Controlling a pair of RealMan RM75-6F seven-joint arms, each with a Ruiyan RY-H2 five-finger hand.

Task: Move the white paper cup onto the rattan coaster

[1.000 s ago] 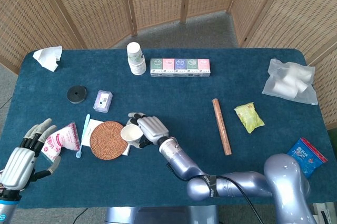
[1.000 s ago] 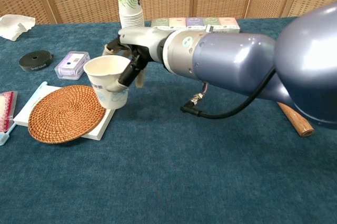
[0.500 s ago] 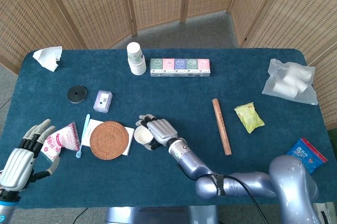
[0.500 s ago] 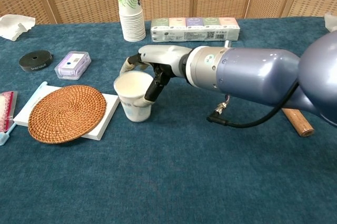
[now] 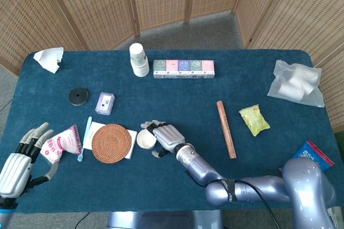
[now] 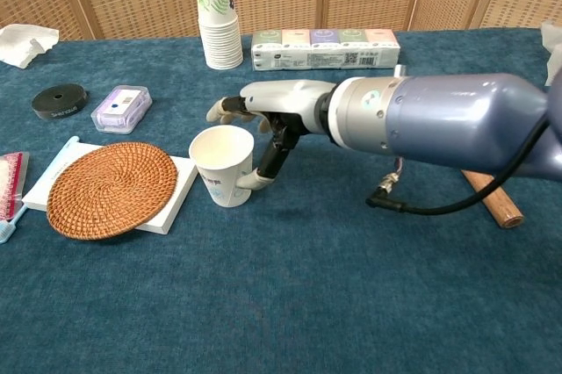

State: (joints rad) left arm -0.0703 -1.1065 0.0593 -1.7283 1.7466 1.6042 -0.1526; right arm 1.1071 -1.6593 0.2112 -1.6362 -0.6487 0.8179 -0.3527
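The white paper cup (image 6: 224, 164) is seen upright on the table, just beside the right edge of the rattan coaster (image 6: 111, 189) and not on it. The right hand (image 6: 263, 124) is placed directly at the cup's right, fingers spread with the thumb near its lower wall; a real grip cannot be confirmed. The left hand (image 5: 19, 160) is held open near the table's front left corner, much farther away.

The counter (image 6: 351, 304) wears a matt, napped blue cloth. The rattan coaster (image 6: 111, 189) is coarse woven cane, lying on a smooth white slab (image 6: 178, 191). The white paper cup (image 6: 224, 165) is matt paper with a faint print. The right hand (image 6: 263, 119) has pale satin plastic shells and dark joints; its arm (image 6: 448, 124) is glossy blue-grey. Near the counter's right edge lie a wooden rod (image 5: 226, 129), a crinkly green packet (image 5: 254, 119) and a shiny blue packet (image 5: 313, 159).
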